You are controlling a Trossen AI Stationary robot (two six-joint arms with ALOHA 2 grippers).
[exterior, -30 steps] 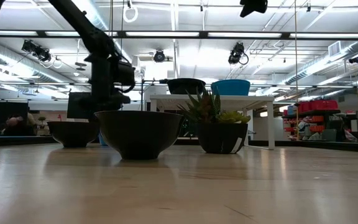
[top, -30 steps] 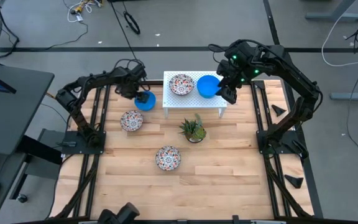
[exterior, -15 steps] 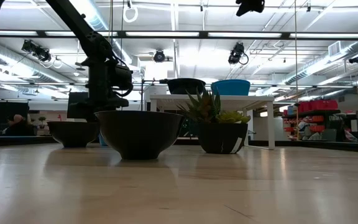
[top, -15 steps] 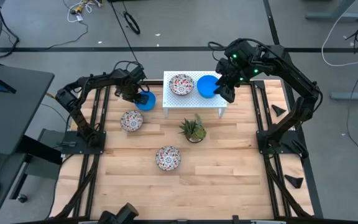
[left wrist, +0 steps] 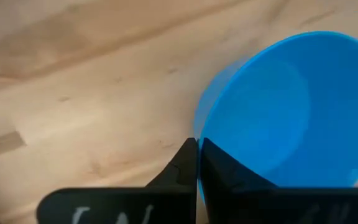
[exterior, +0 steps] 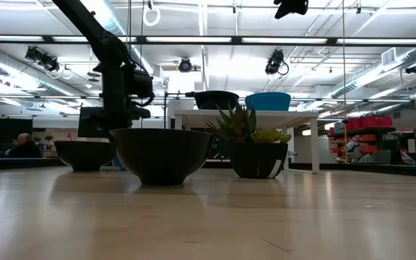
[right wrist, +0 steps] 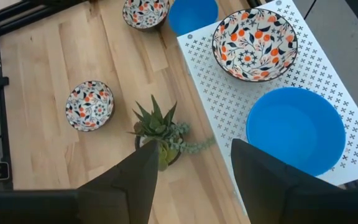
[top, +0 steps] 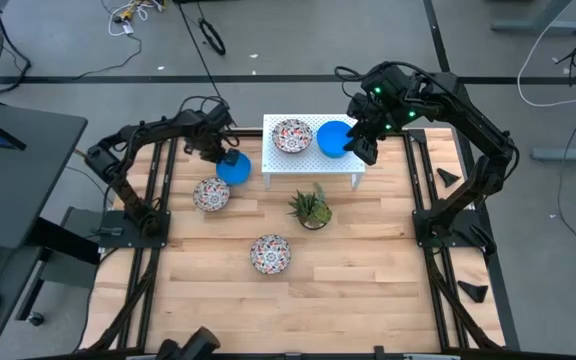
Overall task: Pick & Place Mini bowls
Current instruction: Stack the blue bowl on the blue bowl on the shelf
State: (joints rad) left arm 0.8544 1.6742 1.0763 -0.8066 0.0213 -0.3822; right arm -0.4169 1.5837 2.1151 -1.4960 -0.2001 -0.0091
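My left gripper [top: 224, 156] points down at the table's far left, shut on a plain blue mini bowl [top: 235, 168]. My right gripper [top: 363, 146] hangs open above the right end of the white perforated rack [top: 313, 168], with nothing between its fingers. A patterned bowl [top: 292, 135] and a second blue bowl [top: 332, 138] stand on the rack. Two more patterned bowls [top: 211, 194] [top: 270, 253] sit on the wooden table. In the low view the held bowl is hidden behind the dark-looking bowls [exterior: 161, 153]. My left gripper pinches the blue bowl's rim [left wrist: 198, 134] on the side nearest the arm, one finger [left wrist: 219, 171] inside the bowl and the other [left wrist: 182, 171] outside. The fingers come from above, pointing down. Whether the bowl is clear of the table I cannot tell.
A small potted green plant [top: 311, 207] stands just in front of the rack, to the right of the two patterned table bowls. Bare wood [top: 368, 260] lies to the near right. Black frame rails [top: 158, 250] run along both table sides.
My left gripper has shut on the blue bowl's rim while staying over the same spot. My right gripper has kept still and open above the rack.
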